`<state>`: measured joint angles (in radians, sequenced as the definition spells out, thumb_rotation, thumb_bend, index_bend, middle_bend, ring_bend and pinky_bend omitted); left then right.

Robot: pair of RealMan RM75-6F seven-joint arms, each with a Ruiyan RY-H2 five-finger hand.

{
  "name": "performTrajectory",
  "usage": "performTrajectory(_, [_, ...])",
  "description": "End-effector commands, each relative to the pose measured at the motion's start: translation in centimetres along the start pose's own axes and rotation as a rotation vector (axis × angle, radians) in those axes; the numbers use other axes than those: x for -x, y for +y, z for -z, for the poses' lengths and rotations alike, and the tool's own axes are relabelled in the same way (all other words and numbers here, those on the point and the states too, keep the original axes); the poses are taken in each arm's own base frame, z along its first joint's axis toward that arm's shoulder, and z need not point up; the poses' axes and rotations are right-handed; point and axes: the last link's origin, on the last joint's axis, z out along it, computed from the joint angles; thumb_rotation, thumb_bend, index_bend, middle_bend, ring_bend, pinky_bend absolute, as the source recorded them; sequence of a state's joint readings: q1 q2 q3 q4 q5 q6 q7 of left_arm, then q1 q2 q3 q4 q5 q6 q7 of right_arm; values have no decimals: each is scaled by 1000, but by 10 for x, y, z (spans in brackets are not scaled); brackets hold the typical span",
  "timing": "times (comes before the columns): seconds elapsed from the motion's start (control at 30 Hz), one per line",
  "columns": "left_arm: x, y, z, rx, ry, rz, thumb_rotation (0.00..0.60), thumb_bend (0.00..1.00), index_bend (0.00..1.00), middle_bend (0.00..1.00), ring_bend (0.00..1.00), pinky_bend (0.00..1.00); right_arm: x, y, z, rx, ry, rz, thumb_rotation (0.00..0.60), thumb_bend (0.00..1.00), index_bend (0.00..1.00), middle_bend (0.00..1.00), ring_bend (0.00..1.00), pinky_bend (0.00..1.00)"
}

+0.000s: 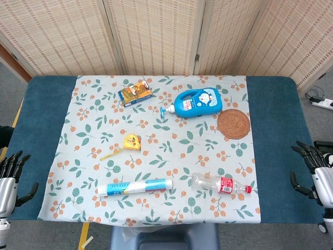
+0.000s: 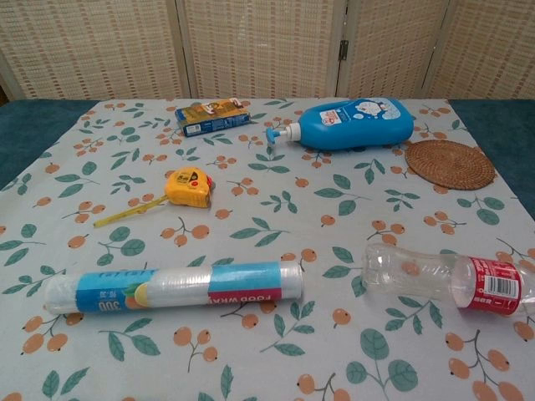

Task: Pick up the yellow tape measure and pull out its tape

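The yellow tape measure [image 1: 132, 141] [image 2: 189, 186] lies on the flowered cloth left of centre, with a short length of yellow tape [image 1: 113, 153] [image 2: 129, 212] drawn out toward the lower left. My left hand [image 1: 11, 179] hangs at the table's left front edge, fingers apart, holding nothing. At the right front edge my right hand [image 1: 314, 174] does the same. Both hands are far from the tape measure and show only in the head view.
A roll of food wrap [image 1: 135, 185] [image 2: 171, 288] lies in front of the tape measure, an empty plastic bottle [image 1: 221, 184] [image 2: 447, 276] to its right. Behind are a small box [image 1: 135, 94] [image 2: 212, 116], a blue pump bottle [image 1: 196, 103] [image 2: 351, 124] and a woven coaster [image 1: 233, 123] [image 2: 450, 164].
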<state>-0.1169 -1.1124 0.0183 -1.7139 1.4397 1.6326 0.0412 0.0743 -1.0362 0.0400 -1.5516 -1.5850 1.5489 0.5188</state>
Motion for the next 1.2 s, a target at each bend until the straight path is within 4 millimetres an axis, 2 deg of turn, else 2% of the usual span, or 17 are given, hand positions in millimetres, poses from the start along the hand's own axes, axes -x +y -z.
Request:
performTrajectory(0.03, [0, 1, 0, 3, 2, -2, 600, 397, 163, 85, 53, 0, 0, 1, 0, 0, -1, -1, 600, 571, 159, 104, 95, 36])
performTrajectory(0.37, [1, 7, -3, 20, -12, -7, 600, 397, 167, 85, 53, 0, 1, 2, -1, -3, 1, -8, 600, 572, 159, 100, 92, 37])
performTrajectory(0.53, [2, 16, -16, 57, -20, -17, 600, 397, 171, 85, 53, 0, -1, 0, -4, -4, 12, -6, 600, 571, 159, 95, 90, 37])
performTrajectory(0.77, [9, 48, -63, 160, -57, 14, 600, 397, 180, 85, 53, 0, -3, -5, -11, -13, 31, 5, 600, 572, 159, 90, 91, 37])
performTrajectory(1.0, [35, 101, -116, 292, -141, -5, 600, 397, 165, 85, 53, 0, -6, -8, -15, -15, 34, 12, 600, 572, 159, 83, 90, 37])
performTrajectory(1.2, [64, 146, -154, 363, -228, -56, 600, 367, 98, 81, 32, 0, -7, -9, -15, -10, 38, 17, 600, 571, 159, 83, 92, 37])
